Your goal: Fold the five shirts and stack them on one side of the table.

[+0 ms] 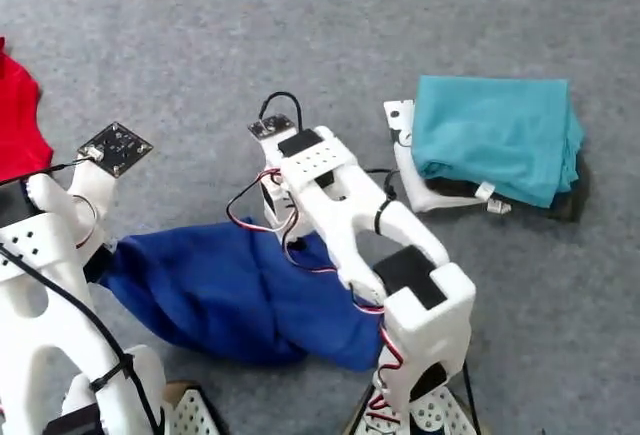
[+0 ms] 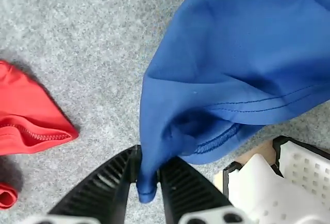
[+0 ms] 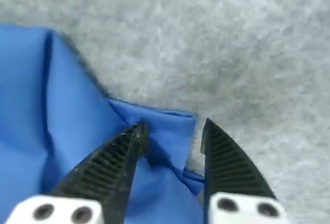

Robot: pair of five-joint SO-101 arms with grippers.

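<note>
A crumpled blue shirt [image 1: 230, 295] lies on the grey table near the front, between my two arms. My left gripper [image 2: 148, 178] is shut on a fold at the blue shirt's [image 2: 232, 69] left edge, with cloth pinched between its black fingers. My right gripper [image 3: 172, 128] is open, low over a corner of the blue shirt [image 3: 62, 116], with that corner between its fingers. The right arm [image 1: 340, 195] covers the shirt's far middle edge. A red shirt [image 1: 15, 125] lies unfolded at the table's left edge, also seen as the red shirt [image 2: 26, 121] beside the left gripper.
At the right stands a stack of folded shirts: a teal one [image 1: 495, 135] on top, a dark one under it, and a white one at the bottom. Bare grey cloth [image 1: 250, 45] covers the far edge of the table.
</note>
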